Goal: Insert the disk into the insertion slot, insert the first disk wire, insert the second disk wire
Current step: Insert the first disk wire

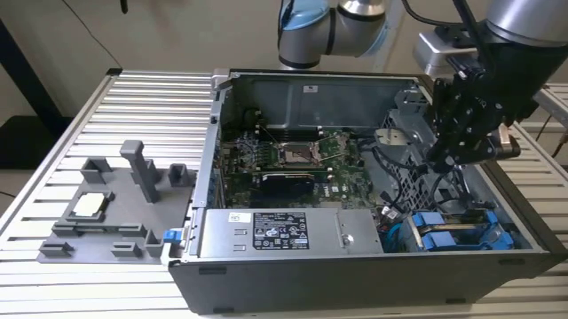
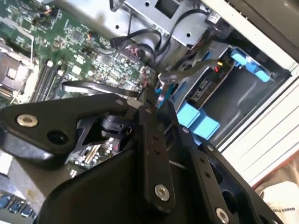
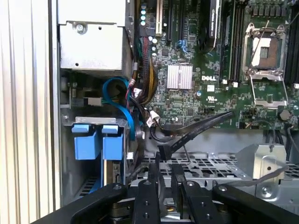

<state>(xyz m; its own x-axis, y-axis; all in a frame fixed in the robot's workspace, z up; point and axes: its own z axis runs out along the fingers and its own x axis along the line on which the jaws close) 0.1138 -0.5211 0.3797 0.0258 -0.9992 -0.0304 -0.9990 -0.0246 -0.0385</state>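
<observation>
The disk (image 1: 451, 237) sits in the insertion slot (image 1: 483, 229) at the case's near corner, on the exterior view's right. Its blue bracket tabs (image 3: 96, 140) stick out, and they also show in the second wrist view (image 2: 198, 120). My gripper (image 1: 442, 158) hangs above the perforated drive cage (image 3: 219, 165), a little back from the disk. It is part open and empty, near a black flat disk wire (image 3: 196, 130), whose connector end (image 3: 166, 151) is just past the fingertips (image 2: 145, 105). A blue wire (image 3: 122, 102) curves down beside the bracket.
The open computer case (image 1: 355, 269) lies on a slatted aluminium table (image 1: 133, 106). Inside it are the green motherboard (image 1: 293, 156) and a grey box with a white sticker (image 1: 284, 232). A grey fixture plate (image 1: 116, 199) with upright posts stands on the exterior view's left.
</observation>
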